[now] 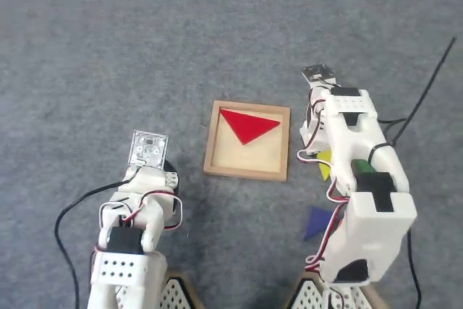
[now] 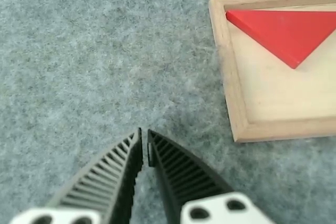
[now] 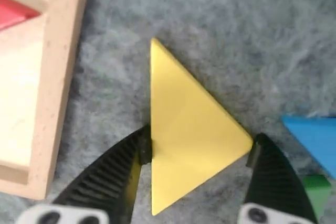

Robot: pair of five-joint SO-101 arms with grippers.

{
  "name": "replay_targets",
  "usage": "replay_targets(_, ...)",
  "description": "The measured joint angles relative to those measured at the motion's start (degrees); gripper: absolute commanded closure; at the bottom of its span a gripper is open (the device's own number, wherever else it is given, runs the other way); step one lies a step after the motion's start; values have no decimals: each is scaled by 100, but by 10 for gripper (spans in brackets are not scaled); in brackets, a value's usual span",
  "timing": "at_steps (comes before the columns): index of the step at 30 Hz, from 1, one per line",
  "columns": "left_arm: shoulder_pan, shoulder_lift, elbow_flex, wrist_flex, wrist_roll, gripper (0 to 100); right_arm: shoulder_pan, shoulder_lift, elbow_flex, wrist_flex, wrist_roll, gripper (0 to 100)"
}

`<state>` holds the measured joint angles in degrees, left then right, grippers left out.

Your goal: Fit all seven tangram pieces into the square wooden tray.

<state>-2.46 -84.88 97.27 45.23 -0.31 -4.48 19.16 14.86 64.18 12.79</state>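
Grey felt surface (image 1: 108, 56) carries the square wooden tray (image 1: 211, 142) near its middle, and a red triangle (image 1: 247, 126) lies inside, at the tray's far edge. The right gripper (image 3: 200, 146) grasps the yellow triangle (image 3: 184, 129) just beside the tray (one fingertip on its long edge, the other on its corner). A blue piece (image 3: 315, 135) lies near. The left gripper (image 2: 144, 140) hangs over the felt beside the tray, jaws together and holding nothing.
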Motion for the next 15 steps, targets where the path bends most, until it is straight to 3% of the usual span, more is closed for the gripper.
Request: replay_targets(15, 0, 0, 0, 0, 0, 985, -211, -545, 211, 123, -158, 772)
